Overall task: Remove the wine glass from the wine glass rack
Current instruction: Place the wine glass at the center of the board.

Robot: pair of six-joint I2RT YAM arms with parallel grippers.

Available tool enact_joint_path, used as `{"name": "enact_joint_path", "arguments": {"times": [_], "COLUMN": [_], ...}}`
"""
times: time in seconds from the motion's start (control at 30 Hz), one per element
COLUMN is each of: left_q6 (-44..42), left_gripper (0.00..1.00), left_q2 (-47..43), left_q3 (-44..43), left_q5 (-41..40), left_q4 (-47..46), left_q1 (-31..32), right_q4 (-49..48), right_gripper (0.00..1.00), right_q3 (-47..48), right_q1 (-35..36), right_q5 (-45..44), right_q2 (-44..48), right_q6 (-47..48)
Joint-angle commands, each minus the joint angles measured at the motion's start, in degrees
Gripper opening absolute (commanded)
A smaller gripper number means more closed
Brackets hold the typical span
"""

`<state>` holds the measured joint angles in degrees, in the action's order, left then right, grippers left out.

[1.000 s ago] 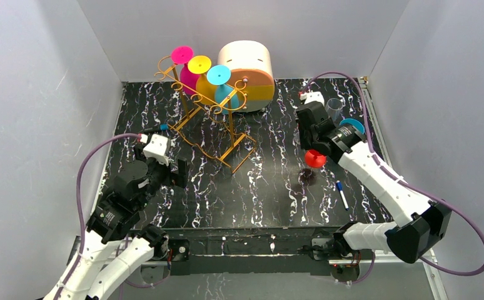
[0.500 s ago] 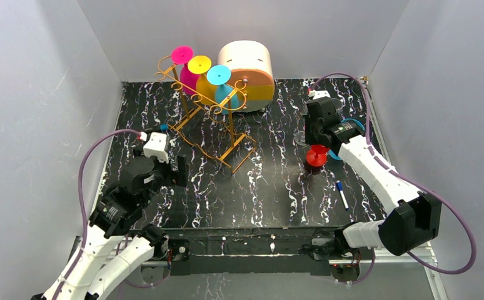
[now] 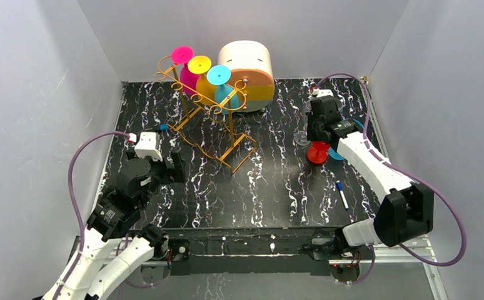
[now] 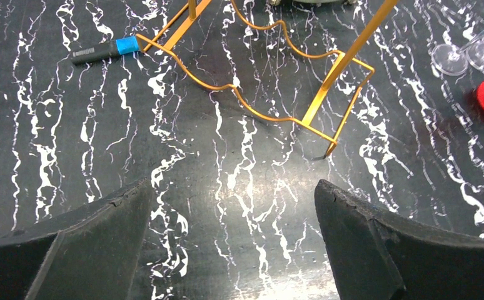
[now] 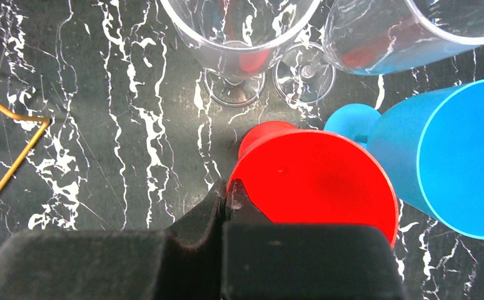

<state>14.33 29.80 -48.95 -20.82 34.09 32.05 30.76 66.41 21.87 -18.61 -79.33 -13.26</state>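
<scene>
The orange-gold wire wine glass rack [image 3: 192, 112] stands at the back left, with a pink [image 3: 182, 55], a yellow [image 3: 199, 64] and a cyan wine glass [image 3: 218, 75] hanging upside down from its rails. My right gripper [image 5: 230, 190] is shut on the rim of a red wine glass [image 5: 314, 181], one finger inside and one outside, at the table's right [image 3: 317, 153]. The red glass is next to two clear glasses [image 5: 239, 31] and a blue glass [image 5: 458, 156]. My left gripper [image 4: 232, 187] is open and empty, above the table in front of the rack's base [image 4: 347, 59].
A white-and-orange round drawer box [image 3: 249, 75] stands behind the rack. A blue-capped marker [image 4: 102, 50] lies left of the rack's base. A pen [image 3: 342, 194] lies near the front right. Grey walls close in three sides.
My right arm has carried the red glass back and to the right, up to the clear and blue glasses. My left arm has shifted slightly forward and stays open.
</scene>
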Motion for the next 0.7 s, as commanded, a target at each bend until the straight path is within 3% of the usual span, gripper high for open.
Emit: {"name": "enact_joint_path", "arguments": {"times": [0.0,0.27,0.47,0.53,0.67], "left_q6": [6.01,11.83,11.3,10.45,8.37], "left_gripper": [0.98,0.98,0.98,0.98,0.98], "left_q2": [1.92,7.97,10.22,10.26,9.71], "left_q3": [-1.37,-4.35,-5.54,-6.23,-7.02], "left_q5": [-0.12,2.66,7.52,7.18,5.54], "left_q4": [-3.28,-2.05,-1.94,-1.79,-0.81], "left_q1": [-0.03,-0.03,-0.06,-0.04,0.02], "right_q4": [-6.45,-3.55,-2.27,-1.17,0.19], "right_gripper": [0.01,0.01,0.01,0.11,0.11], "right_q3": [-2.16,-2.05,-0.91,0.21,1.98], "right_q1": [-0.25,-0.55,-0.77,-0.88,-0.92], "right_q5": [0.37,-1.38,-2.55,-2.34,-1.25], "right_q2": [1.38,-0.16,-0.71,-1.27,-2.06], "right_q6": [0.15,1.02,0.34,0.21,0.47]}}
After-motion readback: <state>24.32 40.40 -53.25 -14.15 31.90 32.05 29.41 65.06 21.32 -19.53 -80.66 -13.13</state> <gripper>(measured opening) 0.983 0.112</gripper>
